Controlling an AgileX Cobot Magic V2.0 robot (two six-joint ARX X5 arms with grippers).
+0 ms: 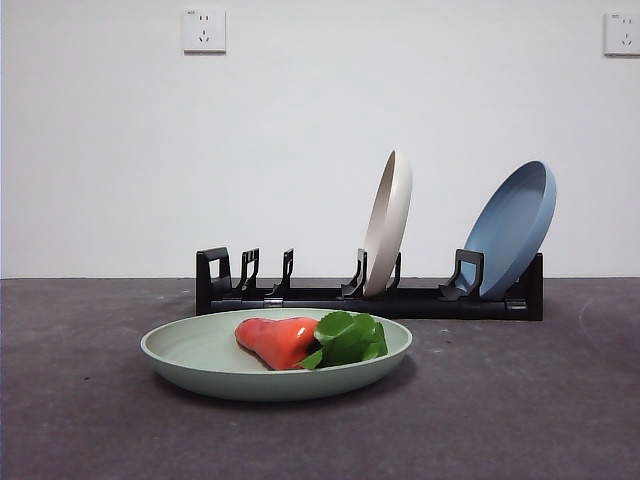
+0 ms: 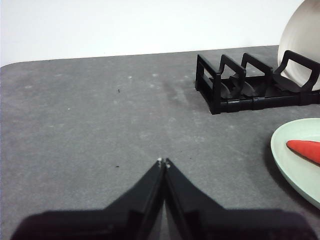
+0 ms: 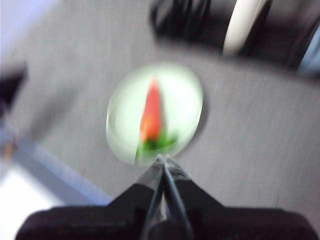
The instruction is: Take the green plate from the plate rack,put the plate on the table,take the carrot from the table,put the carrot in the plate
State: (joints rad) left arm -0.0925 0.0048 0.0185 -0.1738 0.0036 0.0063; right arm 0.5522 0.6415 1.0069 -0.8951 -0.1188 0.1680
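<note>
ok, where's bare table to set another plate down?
Bare table beside the rack's empty end, and more in front of the blue plate. Crowded where the green plate with the carrot sits before the rack.

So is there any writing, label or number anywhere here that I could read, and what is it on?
None can be read.
Wall sockets and: a tiny mark in the top corner, too small to read.
Green plate, carrot, cream plate, blue plate, rack: no text.
</note>
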